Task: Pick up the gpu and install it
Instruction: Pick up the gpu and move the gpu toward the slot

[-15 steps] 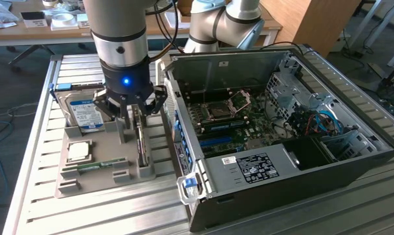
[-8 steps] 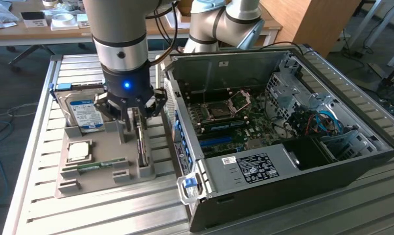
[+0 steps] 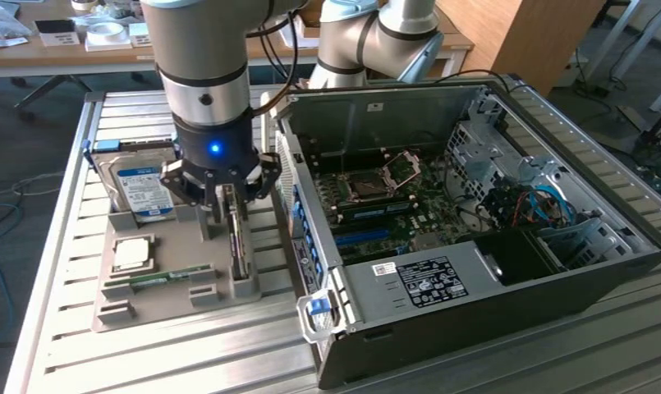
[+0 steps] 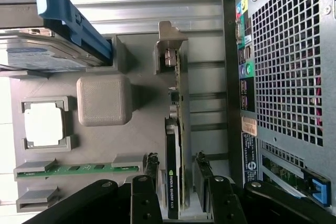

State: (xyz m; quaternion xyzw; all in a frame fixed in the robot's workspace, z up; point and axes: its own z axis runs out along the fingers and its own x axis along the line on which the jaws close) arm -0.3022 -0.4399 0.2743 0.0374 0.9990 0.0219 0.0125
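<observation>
Grey holder (image 3: 160,300) carried the gpu (image 4: 174,182) on edge. Our gripper (image 4: 176,158) straddled it, jaws open; we had not lifted it.

The gpu (image 4: 173,182) is carrying white lettering on its dark upper edge, reading "NVIDIA QUADRO" beside a green logo; the model characters after it are not resolving. The hard drive (image 3: 140,189) and the power supply (image 3: 431,281) are bearing printed labels, both illegible.
</observation>
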